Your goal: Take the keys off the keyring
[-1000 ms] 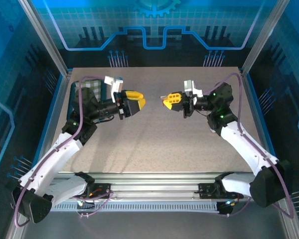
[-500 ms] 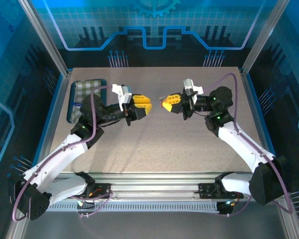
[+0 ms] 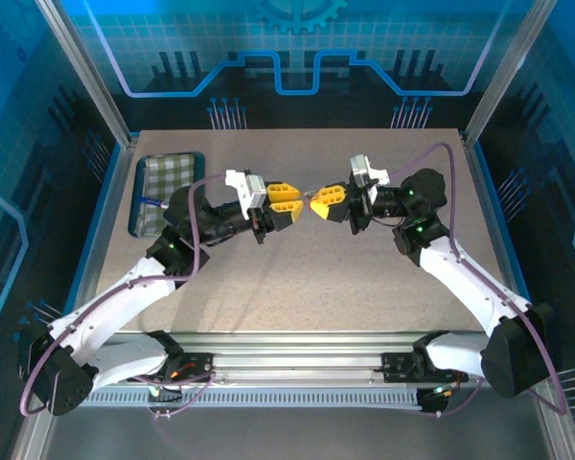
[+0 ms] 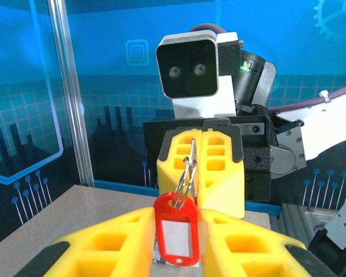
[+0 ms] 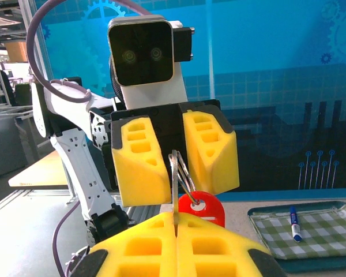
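Top external view puts both claws nose to nose above the bench (image 3: 364,297), nearer its far edge than its near one. Right claw (image 3: 322,200) is clamped together on the metal end of the keyring (image 4: 176,234); left claw (image 3: 286,198) is still open, just short of its red tag. Nothing looks separated yet: the keys are not yet off, and I cannot pick one out from the loop

Two tools: the left tool (image 3: 293,201) and the right tool (image 3: 315,202). One red-tagged keyring (image 4: 176,228). One pen (image 5: 295,224). One checked tray (image 5: 328,234), at the far left corner of the desk (image 3: 297,278).
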